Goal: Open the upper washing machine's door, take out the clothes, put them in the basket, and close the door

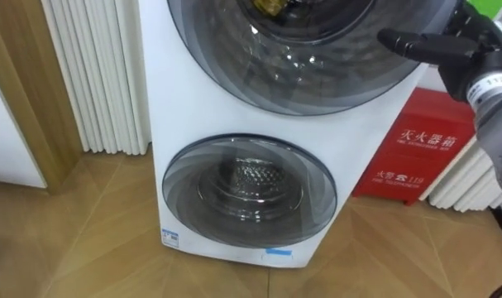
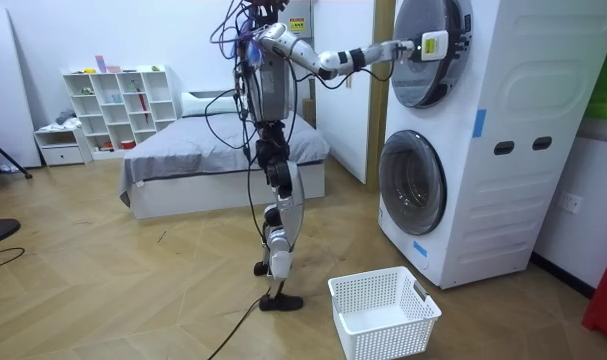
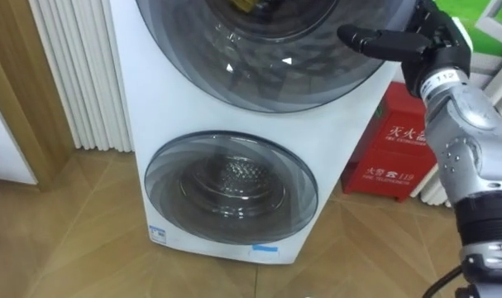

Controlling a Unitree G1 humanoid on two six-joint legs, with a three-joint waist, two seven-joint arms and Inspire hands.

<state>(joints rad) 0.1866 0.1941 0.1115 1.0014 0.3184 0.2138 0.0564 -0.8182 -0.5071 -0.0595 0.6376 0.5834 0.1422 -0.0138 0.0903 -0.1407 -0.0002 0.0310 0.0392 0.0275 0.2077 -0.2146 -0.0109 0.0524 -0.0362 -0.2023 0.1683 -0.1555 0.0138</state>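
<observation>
Two front-loading washing machines are stacked in one white cabinet (image 2: 503, 140). The upper round door (image 1: 300, 58) is closed, and something yellowish (image 1: 271, 7) shows behind its glass at the top edge. The lower door (image 1: 249, 192) is closed too, with a bare metal drum behind it. My right hand (image 1: 449, 45) is raised to the right rim of the upper door, one dark finger (image 3: 375, 40) lying straight across the glass. In the room view the same right hand (image 2: 430, 45) rests on that door. I stand upright facing the machines.
A white laundry basket (image 2: 383, 312) sits on the wooden floor near my feet, in front of the lower door. A red cabinet (image 1: 416, 153) stands right of the machines, white slats (image 1: 93, 74) to their left. A bed (image 2: 213, 150) and shelf (image 2: 113, 100) are behind me.
</observation>
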